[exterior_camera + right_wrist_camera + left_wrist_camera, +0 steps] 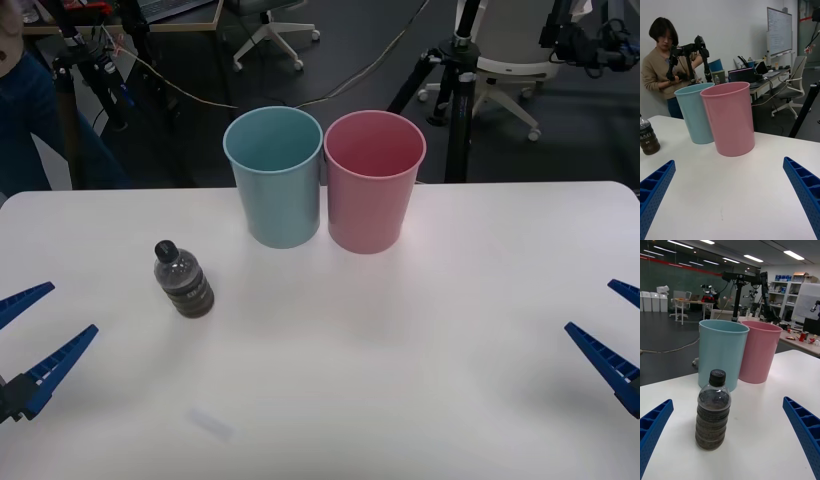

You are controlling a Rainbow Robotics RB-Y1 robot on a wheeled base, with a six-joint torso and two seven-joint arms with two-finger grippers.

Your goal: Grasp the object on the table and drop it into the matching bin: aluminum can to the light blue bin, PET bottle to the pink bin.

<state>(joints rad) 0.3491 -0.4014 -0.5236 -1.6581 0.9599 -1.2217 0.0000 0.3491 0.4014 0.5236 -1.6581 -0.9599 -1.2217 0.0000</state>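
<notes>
Nothing is grasped yet, so this looks like the approach step. From largest to smallest: the table (480,330) carries the light blue bin (274,176) and pink bin (373,180), touching side by side at top centre of the front view, and the bottle (182,279) upright at centre left. The left pincer (30,340), fingers apart at the left edge, is nearer; it should close in around the bottle, then lift toward pink. The right pincer (612,335) waits spread at the right edge. The left wrist view shows the bottle's ribbed body and black cap (717,377) squarely between its fingers.
</notes>
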